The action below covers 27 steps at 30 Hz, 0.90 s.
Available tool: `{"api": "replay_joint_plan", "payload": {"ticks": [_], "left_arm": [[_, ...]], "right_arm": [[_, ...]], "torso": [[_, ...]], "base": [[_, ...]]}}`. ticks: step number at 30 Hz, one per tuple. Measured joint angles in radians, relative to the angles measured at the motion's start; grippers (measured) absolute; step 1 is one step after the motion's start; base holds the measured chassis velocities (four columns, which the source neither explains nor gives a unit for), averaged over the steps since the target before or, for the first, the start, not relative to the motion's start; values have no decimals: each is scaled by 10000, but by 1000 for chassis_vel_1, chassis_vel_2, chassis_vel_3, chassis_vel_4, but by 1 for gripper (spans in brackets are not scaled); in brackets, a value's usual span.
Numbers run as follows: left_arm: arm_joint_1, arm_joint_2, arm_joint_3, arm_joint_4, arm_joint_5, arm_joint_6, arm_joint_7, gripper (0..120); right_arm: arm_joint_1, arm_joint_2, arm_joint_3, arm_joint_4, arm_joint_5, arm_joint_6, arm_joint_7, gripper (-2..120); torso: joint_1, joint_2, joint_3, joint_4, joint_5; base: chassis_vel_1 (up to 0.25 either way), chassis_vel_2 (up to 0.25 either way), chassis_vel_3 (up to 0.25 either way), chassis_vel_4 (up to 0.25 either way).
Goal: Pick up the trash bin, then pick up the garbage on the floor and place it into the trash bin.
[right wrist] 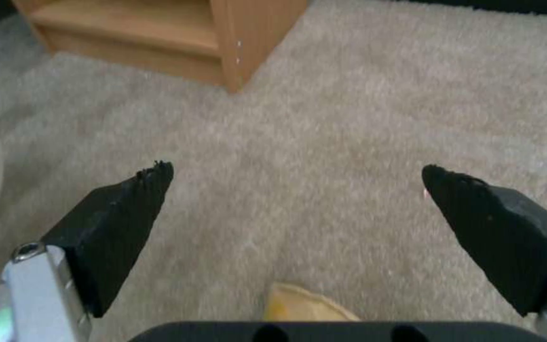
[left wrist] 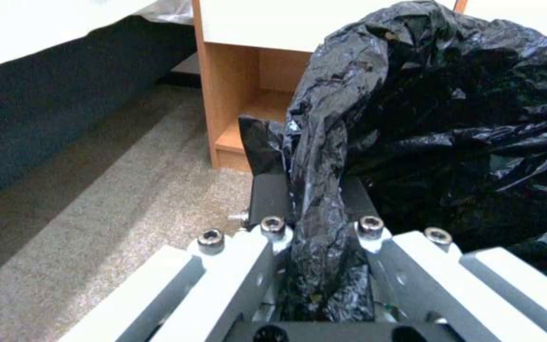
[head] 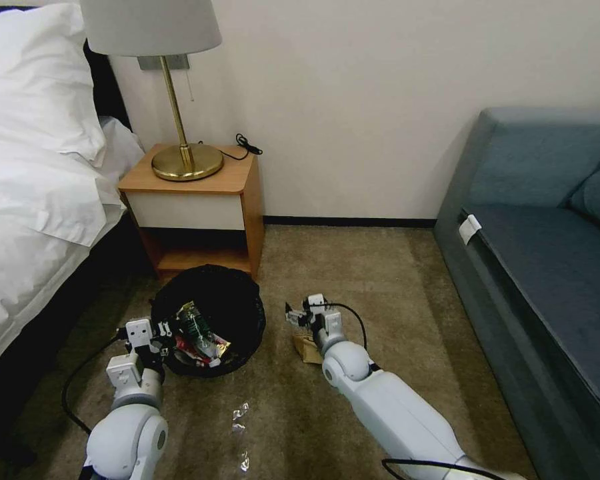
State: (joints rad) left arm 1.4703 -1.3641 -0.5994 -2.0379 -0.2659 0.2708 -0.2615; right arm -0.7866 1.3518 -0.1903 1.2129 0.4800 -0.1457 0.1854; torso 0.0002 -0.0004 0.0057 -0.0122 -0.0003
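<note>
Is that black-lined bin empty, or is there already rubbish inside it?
Not empty. The trash bin already holds several wrappers, red-and-white and gold ones, seen inside its black liner in the head view.

Head view: high up, facing forward and down over the carpet [head: 353, 267], taking in bed, nightstand [head: 200, 207] and sofa from a moderate distance. Left wrist view: close behind the left pincer [left wrist: 315, 194], facing the trash bin [left wrist: 451, 118] liner and nightstand [left wrist: 235, 95]. Right wrist view: low over carpet [right wrist: 324, 118], looking past the right pincer [right wrist: 296, 175] toward the nightstand [right wrist: 223, 42]. Nightstand and carpet shared by all three.
</note>
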Motion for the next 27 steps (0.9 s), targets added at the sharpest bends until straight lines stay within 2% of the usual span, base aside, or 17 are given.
{"api": "replay_joint_plan", "payload": {"ticks": [4, 7, 9, 16, 20, 27], "left_arm": [[42, -7, -38, 19, 34, -8, 11, 4], [43, -6, -48, 13, 36, -11, 11, 4], [50, -5, -54, -5, 48, -19, 12, 4], [36, -53, -16, 9, 97, -38, 6, 4], [39, -100, 20, -3, 138, -40, -13, 4], [101, -93, -14, -56, 159, -41, -33, 4]], "right_arm": [[-34, -60, 248, -890, -585, 43, -1092, 100], [-32, -72, 364, -1206, -810, 109, -1378, 100], [-11, -138, 619, -1655, -1198, 60, -2010, 100], [78, -205, 828, -2088, -1600, 13, -2698, 100], [145, -240, 943, -2614, -2239, 244, -3699, 100], [293, -118, 938, -3539, -2804, 691, -4015, 100]], "torso": [[0, 0, -1, 2, 2], [0, -1, -1, 3, 2], [0, 0, -1, 2, 1], [0, 0, -1, 2, 2], [0, 0, -1, 2, 2], [0, 0, -1, 2, 2]], "base": [[0, 0, 0, 0], [0, 0, 0, 0], [0, 0, 0, 0], [0, 0, 0, 0], [0, 0, 0, 0], [0, 0, 0, 0]]}}
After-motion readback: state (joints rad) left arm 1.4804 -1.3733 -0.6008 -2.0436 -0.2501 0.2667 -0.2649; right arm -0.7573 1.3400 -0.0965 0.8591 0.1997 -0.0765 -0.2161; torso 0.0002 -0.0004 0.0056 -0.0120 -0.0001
